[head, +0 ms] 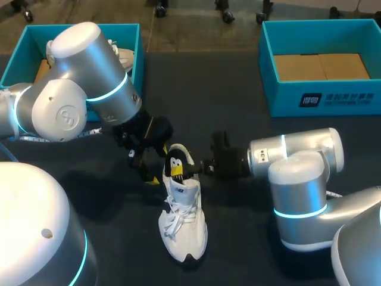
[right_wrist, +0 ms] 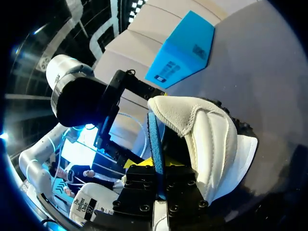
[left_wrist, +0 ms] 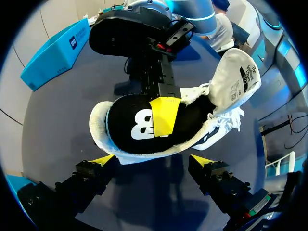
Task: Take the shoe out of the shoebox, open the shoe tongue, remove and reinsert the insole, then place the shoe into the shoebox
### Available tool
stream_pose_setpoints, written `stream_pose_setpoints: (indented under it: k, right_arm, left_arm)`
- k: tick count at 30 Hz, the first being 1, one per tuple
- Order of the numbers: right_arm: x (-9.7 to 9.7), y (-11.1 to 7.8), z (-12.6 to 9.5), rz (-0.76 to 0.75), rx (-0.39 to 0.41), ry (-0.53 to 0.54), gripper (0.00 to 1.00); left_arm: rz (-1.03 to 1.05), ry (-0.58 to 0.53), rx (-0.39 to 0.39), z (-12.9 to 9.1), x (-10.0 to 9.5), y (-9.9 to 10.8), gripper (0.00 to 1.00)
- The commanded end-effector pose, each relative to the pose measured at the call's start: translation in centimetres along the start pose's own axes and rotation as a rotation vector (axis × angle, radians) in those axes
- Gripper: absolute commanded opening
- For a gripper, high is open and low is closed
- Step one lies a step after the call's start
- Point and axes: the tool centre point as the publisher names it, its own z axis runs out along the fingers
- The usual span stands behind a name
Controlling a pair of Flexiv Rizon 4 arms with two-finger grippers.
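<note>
A white shoe lies on the dark table, toe toward me, its tongue folded back. Its black insole stands partly lifted out at the heel. My right gripper comes in from the right and is shut on the insole's edge; one yellow tip lies flat on the insole. My left gripper hovers open just left of the heel, and both its fingers stand apart, short of the heel rim.
A teal shoebox at the back left holds another white shoe. A second teal shoebox at the back right has a cardboard bottom. My left arm's elbow looms over the left box.
</note>
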Motion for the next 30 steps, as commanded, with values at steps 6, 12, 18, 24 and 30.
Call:
stream_pose_setpoints:
  k: [6,12,18,24,30]
  right_arm:
    - [1.4,0.9,0.3,-0.068,0.001,-0.016,0.43]
    - [1.6,2.2,0.1,-0.100,0.007,-0.012,0.46]
    - [1.2,3.4,-0.2,-0.111,0.002,0.011,0.33]
    - [0.4,3.9,-0.5,-0.076,-0.004,0.017,0.00]
    - [0.0,2.8,-0.3,-0.004,0.014,-0.012,0.00]
  left_arm:
    - [0.001,-0.002,0.001,0.1,0.1,0.0,1.00]
    - [0.001,-0.002,0.001,0.1,0.1,0.0,1.00]
    - [0.001,-0.002,0.001,0.1,0.1,0.0,1.00]
    - [0.001,-0.002,0.001,0.1,0.1,0.0,1.00]
    - [0.001,-0.002,0.001,0.1,0.1,0.0,1.00]
